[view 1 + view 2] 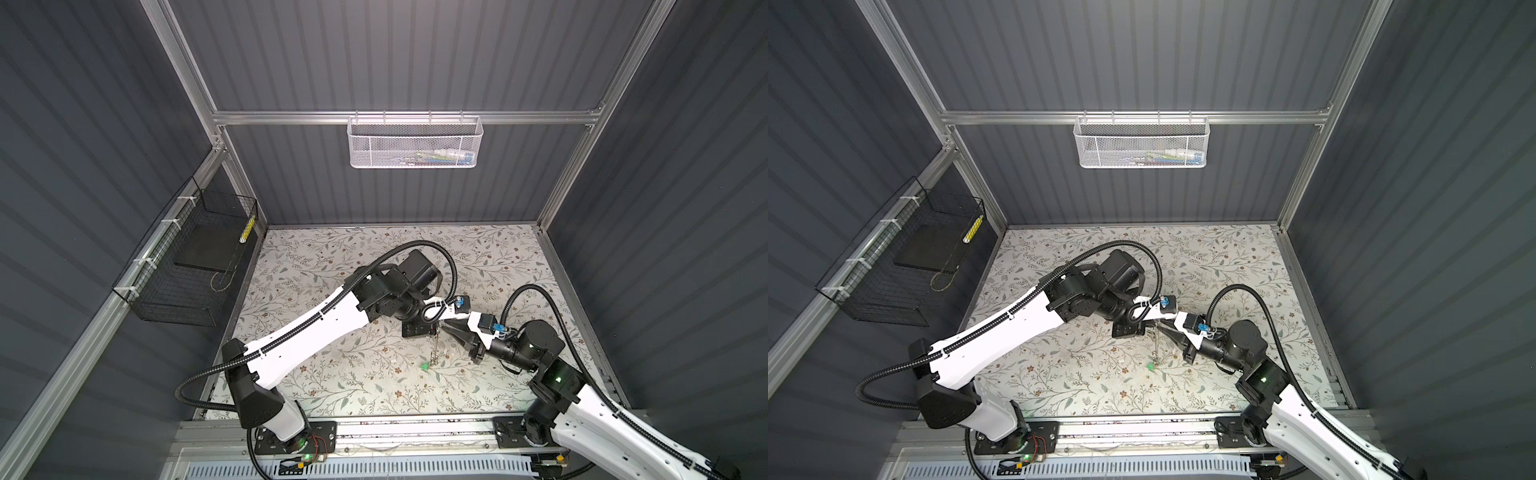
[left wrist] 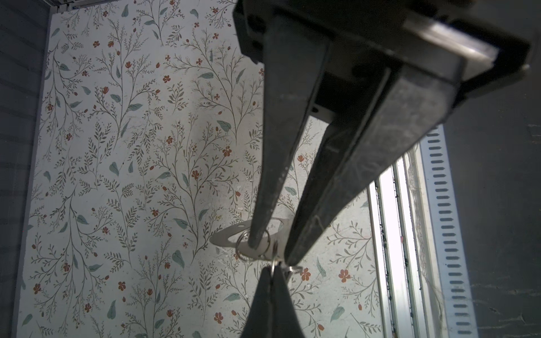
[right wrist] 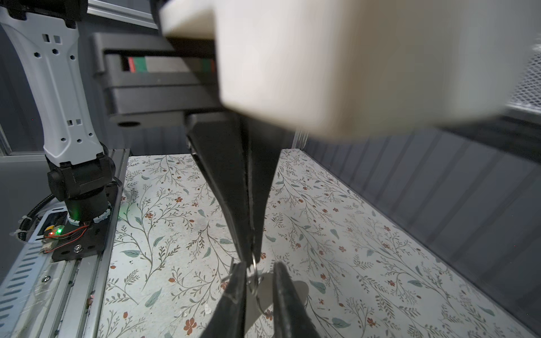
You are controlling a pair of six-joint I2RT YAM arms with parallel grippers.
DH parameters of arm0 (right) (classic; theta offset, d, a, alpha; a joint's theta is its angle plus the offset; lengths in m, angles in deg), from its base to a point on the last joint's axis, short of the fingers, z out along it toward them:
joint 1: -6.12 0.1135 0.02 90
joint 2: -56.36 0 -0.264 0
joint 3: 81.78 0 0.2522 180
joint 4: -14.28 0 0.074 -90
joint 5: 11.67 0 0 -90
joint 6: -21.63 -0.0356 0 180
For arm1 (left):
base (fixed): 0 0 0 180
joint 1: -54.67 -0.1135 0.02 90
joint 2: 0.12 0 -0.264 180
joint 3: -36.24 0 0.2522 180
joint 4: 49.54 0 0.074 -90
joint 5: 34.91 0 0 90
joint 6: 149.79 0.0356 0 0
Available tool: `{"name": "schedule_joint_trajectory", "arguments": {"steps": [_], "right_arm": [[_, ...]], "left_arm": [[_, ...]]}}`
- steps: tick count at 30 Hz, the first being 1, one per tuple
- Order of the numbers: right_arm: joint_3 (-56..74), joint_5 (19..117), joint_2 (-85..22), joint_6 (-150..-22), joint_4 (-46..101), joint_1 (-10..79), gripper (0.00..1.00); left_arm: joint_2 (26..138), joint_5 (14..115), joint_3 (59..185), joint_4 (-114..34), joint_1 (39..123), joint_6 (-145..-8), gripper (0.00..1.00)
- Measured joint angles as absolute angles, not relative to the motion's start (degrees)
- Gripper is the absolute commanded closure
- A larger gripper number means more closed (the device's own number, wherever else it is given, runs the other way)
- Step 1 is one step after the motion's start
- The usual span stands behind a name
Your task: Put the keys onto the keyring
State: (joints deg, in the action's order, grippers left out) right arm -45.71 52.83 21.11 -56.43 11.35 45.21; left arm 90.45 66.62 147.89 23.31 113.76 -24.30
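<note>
The keyring (image 2: 227, 238), a flat grey plate with a cutout, hangs in the air over the middle of the floral mat. My right gripper (image 2: 270, 254) has its fingers narrowly apart, one on each side of a strip of the plate (image 3: 263, 295). My left gripper (image 3: 250, 257) comes down from above and is shut on a small metal ring (image 2: 273, 263) at the plate's edge. In both top views the plate hangs below where the two grippers meet (image 1: 435, 330), a green spot of light by its lower end. The plate shows as a thin strip in both top views.
A white mesh basket (image 1: 415, 141) hangs on the back wall. On the left wall a black wire basket (image 1: 187, 266) holds a dark slab. The floral mat (image 1: 332, 374) ends at an aluminium rail (image 1: 415, 428) in front, where both arm bases stand.
</note>
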Motion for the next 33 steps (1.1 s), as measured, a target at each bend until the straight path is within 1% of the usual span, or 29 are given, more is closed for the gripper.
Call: {"name": "schedule_joint_trajectory", "arguments": {"steps": [5, 13, 17, 25, 30, 31, 33], "right_arm": [[-45.71, 52.55, 21.20, -56.43, 11.33, 45.23, 0.91], [-45.71, 52.37, 21.42, -56.45, 11.35, 45.28, 0.90], [-45.71, 51.93, 21.33, -56.45, 11.35, 45.28, 0.92], [-45.71, 51.24, 20.89, -56.54, 11.39, 45.50, 1.00], [-45.71, 50.56, 20.68, -56.82, 11.33, 45.50, 1.00], [-45.71, 50.45, 20.68, -56.97, 11.28, 45.50, 1.00], [-45.73, 50.40, 20.72, -57.37, 11.09, 45.47, 1.00]], "left_arm": [[90.38, 67.15, 147.87, 23.27, 113.74, -23.71, 1.00], [89.77, 68.09, 147.04, 21.80, 113.87, -22.42, 1.00], [89.22, 68.19, 146.32, 21.21, 113.89, -21.75, 1.00], [88.33, 68.19, 145.07, 20.73, 113.89, -20.89, 1.00], [87.50, 68.19, 143.82, 19.90, 113.91, -20.65, 1.00], [87.30, 68.19, 143.52, 19.59, 113.91, -20.50, 0.93], [86.80, 68.19, 142.97, 18.79, 113.95, -20.39, 0.73]]}}
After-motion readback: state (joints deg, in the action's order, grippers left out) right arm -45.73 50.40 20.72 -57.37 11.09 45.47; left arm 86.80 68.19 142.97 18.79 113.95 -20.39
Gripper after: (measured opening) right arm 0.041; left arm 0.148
